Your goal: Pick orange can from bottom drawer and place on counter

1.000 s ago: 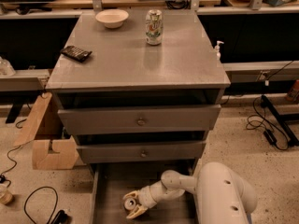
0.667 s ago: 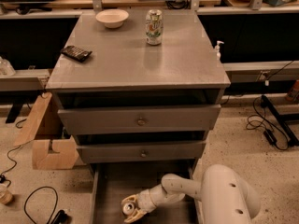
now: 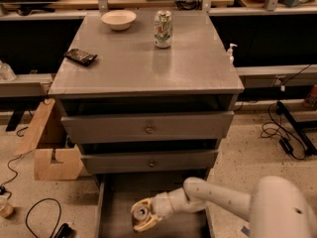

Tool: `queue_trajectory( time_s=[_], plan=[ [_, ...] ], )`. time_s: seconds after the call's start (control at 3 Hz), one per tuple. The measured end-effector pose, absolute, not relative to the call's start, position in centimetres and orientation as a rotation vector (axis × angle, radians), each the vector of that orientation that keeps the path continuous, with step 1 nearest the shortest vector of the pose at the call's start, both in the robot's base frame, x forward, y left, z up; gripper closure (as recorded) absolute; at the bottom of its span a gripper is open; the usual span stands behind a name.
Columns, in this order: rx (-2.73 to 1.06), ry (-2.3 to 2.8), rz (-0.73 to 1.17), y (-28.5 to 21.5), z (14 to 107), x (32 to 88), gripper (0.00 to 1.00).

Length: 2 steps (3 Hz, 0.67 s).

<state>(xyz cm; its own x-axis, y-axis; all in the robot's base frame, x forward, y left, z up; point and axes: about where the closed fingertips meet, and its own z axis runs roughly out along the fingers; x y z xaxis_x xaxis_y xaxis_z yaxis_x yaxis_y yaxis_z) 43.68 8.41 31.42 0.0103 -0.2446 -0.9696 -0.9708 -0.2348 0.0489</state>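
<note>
The orange can (image 3: 140,212) is held above the bottom drawer (image 3: 116,202), which is pulled out under the cabinet; its silver top faces the camera. My gripper (image 3: 142,218) reaches over the drawer from the right on a white arm, with its cream fingers (image 3: 147,225) wrapped around the can. The counter (image 3: 143,58) is the flat grey top of the cabinet above.
On the counter stand a white-and-green can (image 3: 163,29), a white bowl (image 3: 118,19) and a dark flat device (image 3: 79,57). Two shut knob drawers (image 3: 148,129) sit above the open one. A cardboard box (image 3: 52,150) and cables lie on the floor at left.
The gripper and can have risen; the fingers now sit around the can.
</note>
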Motion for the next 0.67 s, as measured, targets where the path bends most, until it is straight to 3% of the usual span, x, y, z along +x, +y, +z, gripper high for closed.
queue_trajectory(
  time_s=[0.67],
  plan=[
    [-1.376, 1.338, 1.285, -0.5, 52.7, 46.4, 1.0]
  ],
)
